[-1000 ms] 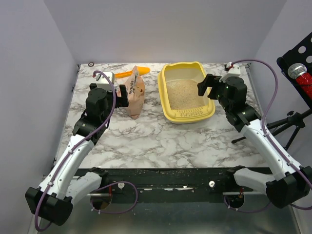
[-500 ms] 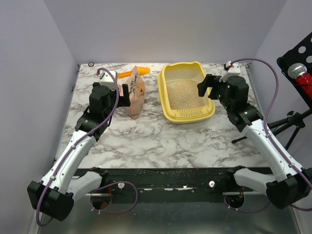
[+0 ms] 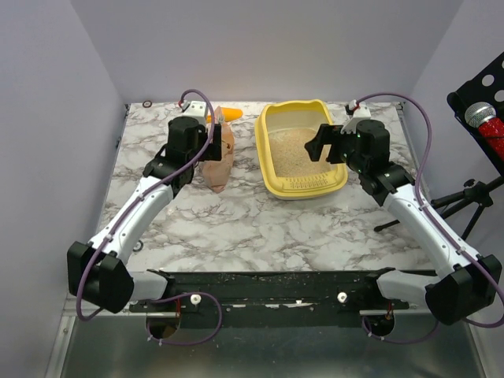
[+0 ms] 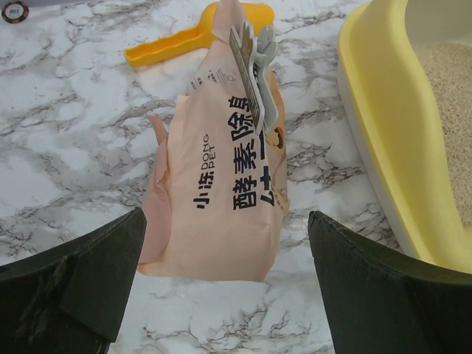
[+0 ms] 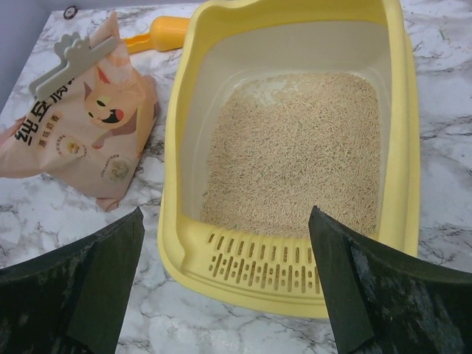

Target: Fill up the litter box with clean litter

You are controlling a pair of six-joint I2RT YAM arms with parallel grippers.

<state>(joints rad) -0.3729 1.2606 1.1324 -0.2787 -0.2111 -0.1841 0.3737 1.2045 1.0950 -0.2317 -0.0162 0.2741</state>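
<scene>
Marble-patterned worktop carrying the litter box at rear right, with clean litter covering its floor. Left jaws, spread wide and empty, hover over the pinkish bag, which is closed by a grey clip. An orange scoop lies behind the bag. Right jaws, likewise wide and empty, hang above the box's slotted lip.

A white tabletop veined in grey marble is closed in by plain pale lilac-grey walls on the left, far and right sides. A black rail lines its near edge, with dull sheet metal below. At the far right stands a black perforated stand with a red-handled microphone. The light is soft and even.
</scene>
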